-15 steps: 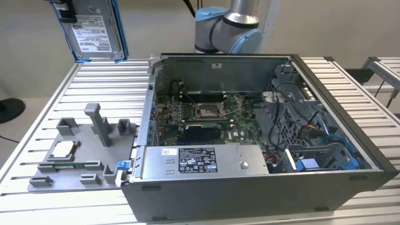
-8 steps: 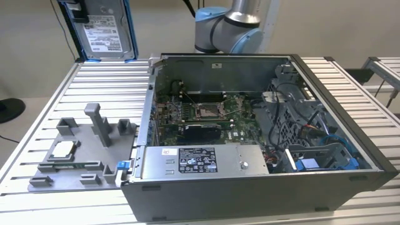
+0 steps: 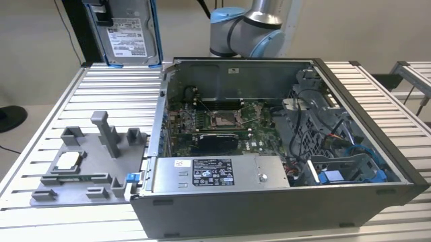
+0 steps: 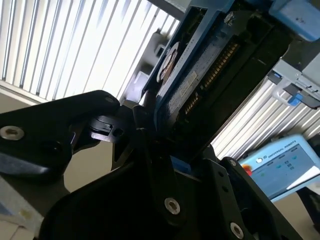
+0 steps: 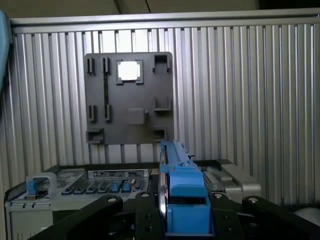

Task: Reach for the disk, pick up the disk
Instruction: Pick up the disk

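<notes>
Your gripper (image 5: 186,222) is clamped on the disk (image 3: 128,35), holding it upright over the table's (image 3: 60,101) far left, beside the open computer case (image 3: 283,201).

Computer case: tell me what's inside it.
A green circuit board, a grey box with a sticker, cables and a blue bracket. Whatever lies under the grey box is covered. The disk is outside, held up in the gripper.
</notes>
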`<state>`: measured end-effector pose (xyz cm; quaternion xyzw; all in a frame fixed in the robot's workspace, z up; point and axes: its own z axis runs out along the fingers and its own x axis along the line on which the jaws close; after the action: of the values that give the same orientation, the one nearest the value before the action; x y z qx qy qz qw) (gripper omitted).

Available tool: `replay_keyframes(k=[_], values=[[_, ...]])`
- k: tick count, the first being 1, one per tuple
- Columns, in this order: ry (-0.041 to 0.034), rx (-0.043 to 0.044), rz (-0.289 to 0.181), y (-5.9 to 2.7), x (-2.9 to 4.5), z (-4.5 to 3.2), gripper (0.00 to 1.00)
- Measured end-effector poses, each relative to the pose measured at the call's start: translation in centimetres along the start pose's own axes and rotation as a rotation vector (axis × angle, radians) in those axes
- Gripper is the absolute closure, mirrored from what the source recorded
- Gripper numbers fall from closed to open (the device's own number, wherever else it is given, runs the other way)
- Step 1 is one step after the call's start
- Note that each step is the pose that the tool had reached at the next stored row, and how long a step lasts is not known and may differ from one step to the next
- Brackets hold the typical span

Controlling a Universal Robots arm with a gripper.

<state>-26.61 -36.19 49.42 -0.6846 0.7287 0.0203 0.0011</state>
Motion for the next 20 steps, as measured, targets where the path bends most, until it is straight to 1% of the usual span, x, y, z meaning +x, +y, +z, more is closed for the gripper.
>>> replay_keyframes(k=[4, 7, 13, 20], values=[[0.0000, 0.0000, 0.000, -1.35, -0.07, 0.39, 1.00], [0.0000, 0.0000, 0.000, -2.54, -0.14, 0.70, 1.00], [0.0000, -0.0001, 0.000, -5.10, -0.27, 1.39, 1.00], [0.0001, -0.0004, 0.000, -8.29, -0.45, 2.19, 1.00]])
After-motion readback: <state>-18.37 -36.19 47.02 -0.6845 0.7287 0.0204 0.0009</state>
